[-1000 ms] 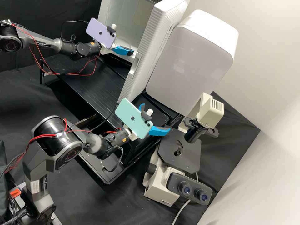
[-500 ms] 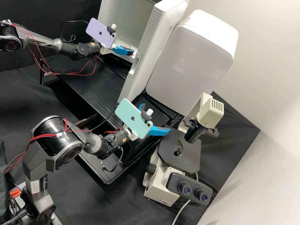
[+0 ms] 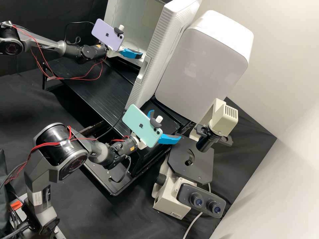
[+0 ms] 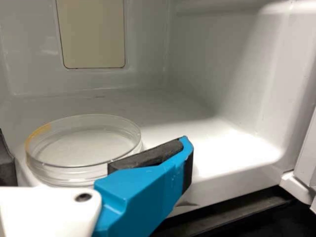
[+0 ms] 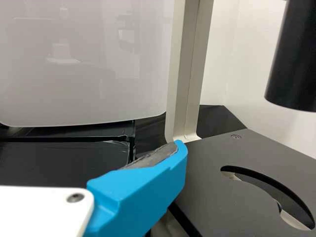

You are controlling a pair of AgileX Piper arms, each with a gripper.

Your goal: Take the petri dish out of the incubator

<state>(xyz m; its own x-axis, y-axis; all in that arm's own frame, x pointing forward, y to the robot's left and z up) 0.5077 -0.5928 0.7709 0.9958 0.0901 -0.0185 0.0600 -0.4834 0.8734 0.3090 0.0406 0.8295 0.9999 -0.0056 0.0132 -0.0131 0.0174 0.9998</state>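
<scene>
Petri dish (image 4: pixel 81 140) lies between the left gripper's (image 4: pixel 94 155) spread fingers (image 4: pixel 148 182) on the incubator (image 4: pixel 237 98) floor, seemingly not yet squeezed.

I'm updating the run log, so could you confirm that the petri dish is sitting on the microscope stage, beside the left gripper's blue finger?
Not quite: the petri dish is sitting on the floor of the incubator, as the left wrist view shows. It does lie beside the blue finger of the left gripper.
</scene>
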